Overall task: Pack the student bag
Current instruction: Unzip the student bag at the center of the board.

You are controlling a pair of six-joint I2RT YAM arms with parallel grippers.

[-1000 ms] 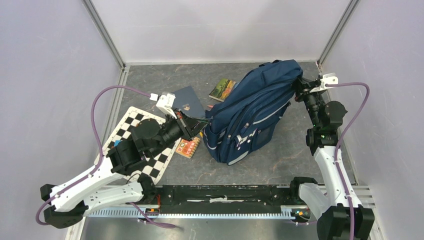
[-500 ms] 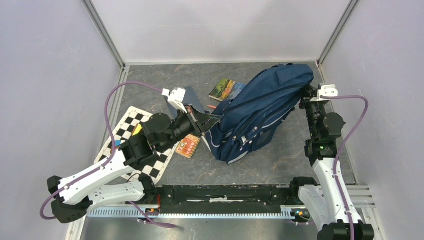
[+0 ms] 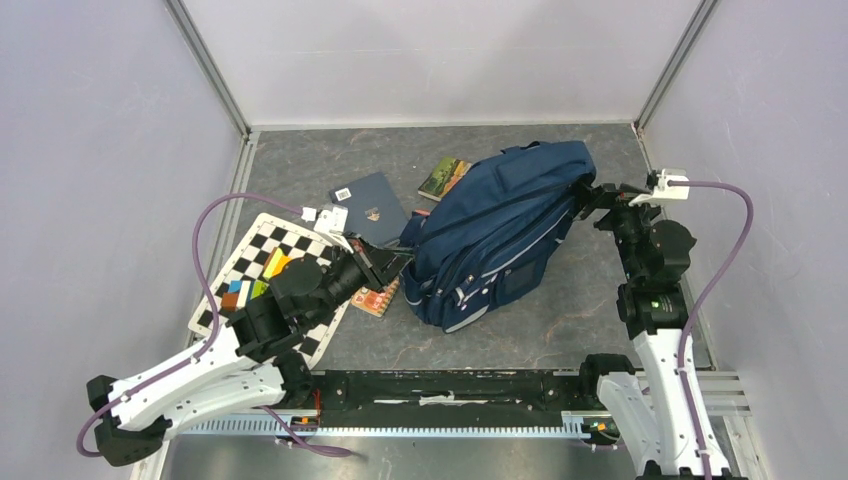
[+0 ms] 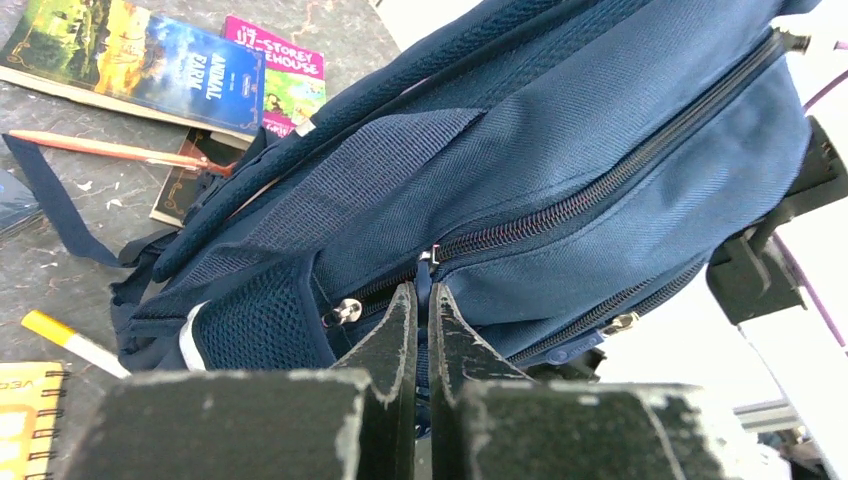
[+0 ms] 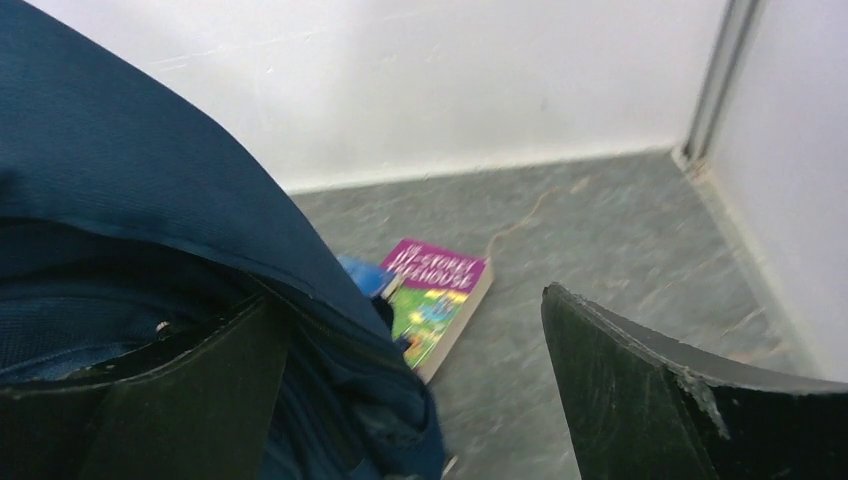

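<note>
Bag position mattered: your student bag (image 3: 500, 235) lay on the table (image 3: 580, 330) between both arms, long axis running diagonally from near-left to far-right. Your left end effector (image 4: 422, 292) sat at its near-left end, pinched tight on the zipper pull (image 4: 430, 262). Your right end effector (image 3: 592, 196) stood wide open at the far-right end, holding nothing, fabric just beside one finger. Any zipper travel would likely run along that axis, toward the right arm.
</note>
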